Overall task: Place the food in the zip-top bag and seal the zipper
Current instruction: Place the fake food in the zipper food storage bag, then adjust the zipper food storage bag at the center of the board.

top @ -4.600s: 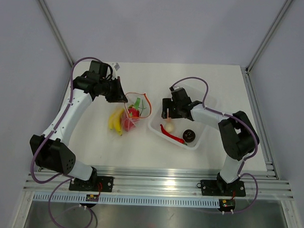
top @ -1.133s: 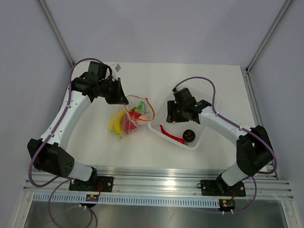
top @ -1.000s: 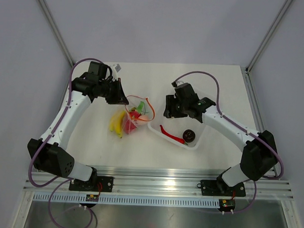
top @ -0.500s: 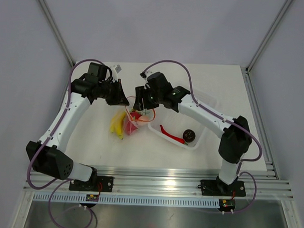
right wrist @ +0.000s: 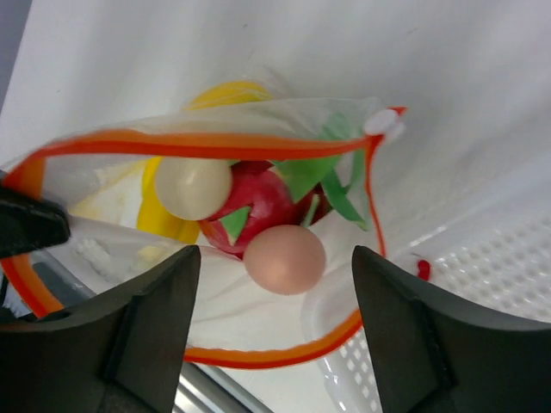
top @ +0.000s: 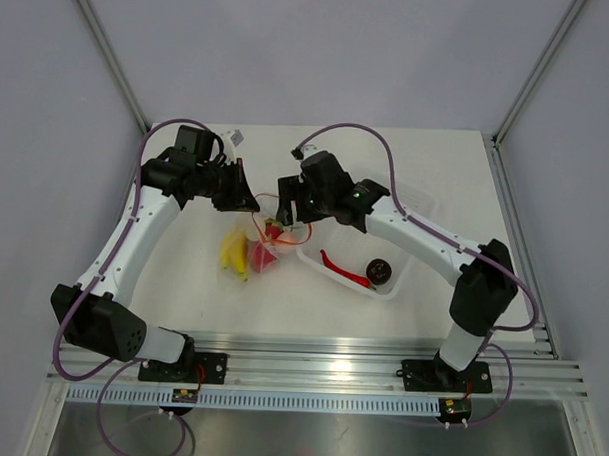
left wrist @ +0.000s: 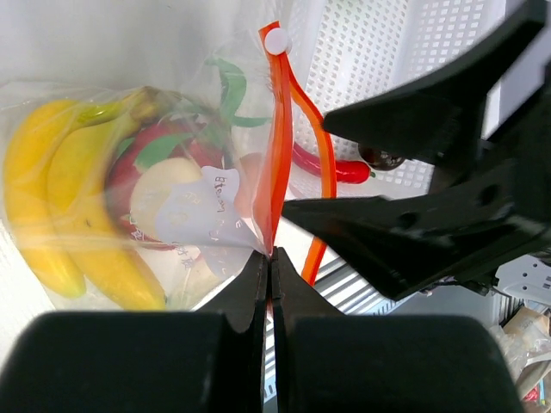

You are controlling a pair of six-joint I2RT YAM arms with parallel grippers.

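Note:
My left gripper [left wrist: 270, 255] is shut on the edge of the zip-top bag [top: 259, 241], pinching its orange-red zipper [left wrist: 277, 129] and holding the mouth up. Inside lie two yellow bananas [left wrist: 69, 198] and a pink-red dragon fruit [right wrist: 258, 202] with a whitish piece [right wrist: 191, 187] on it. My right gripper [right wrist: 275, 267] hangs open over the mouth. A pinkish round piece [right wrist: 285, 258] lies in the bag below its fingers [right wrist: 151, 318], touching neither. A red chilli [top: 345, 270] and a dark round fruit [top: 379, 271] stay in the tray.
The rigid clear tray [top: 405, 207] stands right of the bag, its near corner almost against the bag's mouth. The two grippers are close together above the bag. Aluminium rails run along the table's near edge.
My right arm swung left from the tray to above the bag's mouth and its jaws stayed open. The left gripper kept its hold.

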